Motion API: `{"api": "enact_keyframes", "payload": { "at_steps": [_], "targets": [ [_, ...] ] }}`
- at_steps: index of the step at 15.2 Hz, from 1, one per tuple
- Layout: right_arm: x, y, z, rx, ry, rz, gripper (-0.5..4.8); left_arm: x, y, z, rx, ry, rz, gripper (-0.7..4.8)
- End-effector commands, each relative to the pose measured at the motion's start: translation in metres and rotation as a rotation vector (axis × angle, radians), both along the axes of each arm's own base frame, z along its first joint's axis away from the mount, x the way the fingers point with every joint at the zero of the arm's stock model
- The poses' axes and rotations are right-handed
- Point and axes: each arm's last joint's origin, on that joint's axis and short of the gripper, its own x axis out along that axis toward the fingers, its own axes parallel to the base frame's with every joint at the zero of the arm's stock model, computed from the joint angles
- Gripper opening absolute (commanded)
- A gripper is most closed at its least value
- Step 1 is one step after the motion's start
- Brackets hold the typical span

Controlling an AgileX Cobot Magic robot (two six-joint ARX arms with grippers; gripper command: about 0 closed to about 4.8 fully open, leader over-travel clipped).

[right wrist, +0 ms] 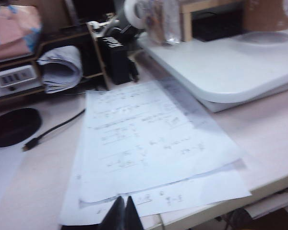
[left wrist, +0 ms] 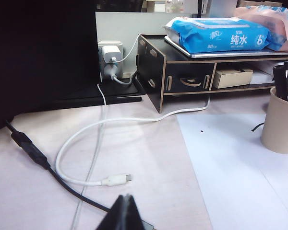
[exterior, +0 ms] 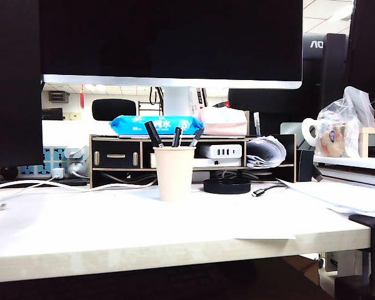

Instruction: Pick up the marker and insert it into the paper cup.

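Note:
The beige paper cup (exterior: 174,173) stands upright in the middle of the desk. The long black marker (exterior: 153,133) sticks out of it, leaning left, beside two shorter dark pens (exterior: 177,136). In the left wrist view the cup (left wrist: 281,125) sits far off to the side, with dark pen tops (left wrist: 281,80) showing above its rim. My left gripper (left wrist: 127,196) is shut and empty, low over the desk near a white cable plug. My right gripper (right wrist: 123,199) is also shut and empty, over loose sheets near the desk's front edge. The cup is out of the right wrist view.
A black desk organizer (exterior: 115,153) with a blue wipes pack (exterior: 156,124) stands behind the cup under the monitor (exterior: 169,40). White cable (left wrist: 86,139) and black cable (left wrist: 33,153) lie at left. Papers (right wrist: 149,143), a black disc (exterior: 227,185) and a bagged mug (exterior: 334,131) are at right.

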Motion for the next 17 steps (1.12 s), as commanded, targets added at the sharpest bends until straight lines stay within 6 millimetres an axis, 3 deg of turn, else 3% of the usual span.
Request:
{"api": "enact_keyframes", "payload": {
  "at_steps": [1, 17],
  "targets": [
    [0.0004, 0.0023, 0.0011, 0.010, -0.022, 0.074, -0.01, -0.0001, 0.0000, 0.0016, 0.002, -0.014, -0.002, -0.05],
    [0.0008, -0.0027, 0.0031, -0.089, -0.039, 0.072, -0.01, -0.0001, 0.0000, 0.0016, 0.002, -0.014, -0.002, -0.04]
  ]
}}
